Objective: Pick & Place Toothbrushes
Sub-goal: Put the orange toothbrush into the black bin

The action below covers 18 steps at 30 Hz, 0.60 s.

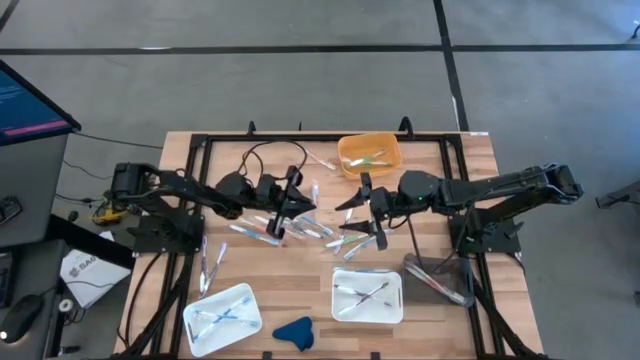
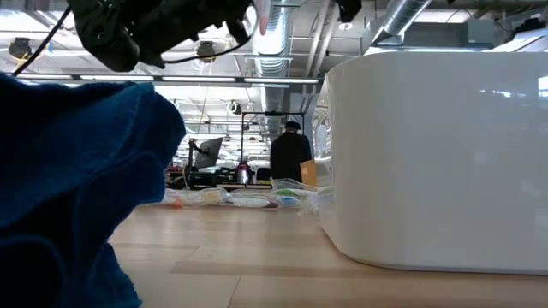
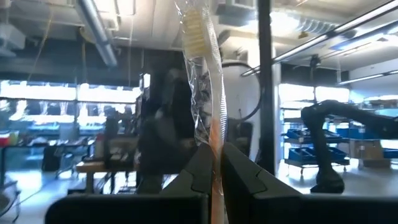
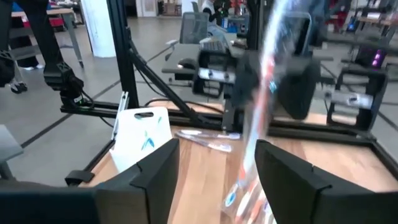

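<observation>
two white trays (image 1: 222, 318), one orange bin (image 1: 368, 154), one blue cloth (image 1: 295, 332)

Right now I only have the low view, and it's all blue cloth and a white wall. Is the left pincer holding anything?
Observer: Yes. The left pincer is shut on an orange-handled toothbrush in clear wrap, which stands upright between its fingers.
Operator: And the right one?
Observer: The right pincer is open. The same wrapped toothbrush shows in the gap between its fingers.
Operator: What is that white wall?
Observer: It's the side of the right white tray, which holds a few toothbrushes.
</observation>
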### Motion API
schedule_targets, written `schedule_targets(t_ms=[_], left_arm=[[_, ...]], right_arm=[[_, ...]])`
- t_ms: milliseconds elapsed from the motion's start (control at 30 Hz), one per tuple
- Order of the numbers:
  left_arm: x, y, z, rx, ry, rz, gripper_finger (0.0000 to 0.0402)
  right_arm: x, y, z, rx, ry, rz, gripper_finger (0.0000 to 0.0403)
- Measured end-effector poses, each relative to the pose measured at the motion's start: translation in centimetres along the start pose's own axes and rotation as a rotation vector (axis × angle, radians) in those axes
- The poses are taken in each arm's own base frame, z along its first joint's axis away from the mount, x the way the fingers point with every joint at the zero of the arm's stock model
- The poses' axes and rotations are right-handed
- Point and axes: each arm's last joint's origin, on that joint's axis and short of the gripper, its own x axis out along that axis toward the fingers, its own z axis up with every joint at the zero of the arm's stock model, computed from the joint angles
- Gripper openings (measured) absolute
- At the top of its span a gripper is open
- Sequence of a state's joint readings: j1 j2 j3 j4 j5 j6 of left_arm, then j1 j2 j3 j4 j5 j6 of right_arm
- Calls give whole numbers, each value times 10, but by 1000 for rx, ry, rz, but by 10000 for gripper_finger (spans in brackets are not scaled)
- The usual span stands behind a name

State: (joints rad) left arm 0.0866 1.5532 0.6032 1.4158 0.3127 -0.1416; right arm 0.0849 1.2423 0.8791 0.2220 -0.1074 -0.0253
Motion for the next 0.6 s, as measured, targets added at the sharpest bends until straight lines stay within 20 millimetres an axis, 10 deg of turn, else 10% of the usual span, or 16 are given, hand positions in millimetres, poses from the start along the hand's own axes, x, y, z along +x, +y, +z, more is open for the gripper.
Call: schedule_targets(t_ms=[600], left_arm=[[32, -7, 13, 43, -62, -131, 6]], right_arm=[[6, -1, -1, -35, -24, -5, 204]])
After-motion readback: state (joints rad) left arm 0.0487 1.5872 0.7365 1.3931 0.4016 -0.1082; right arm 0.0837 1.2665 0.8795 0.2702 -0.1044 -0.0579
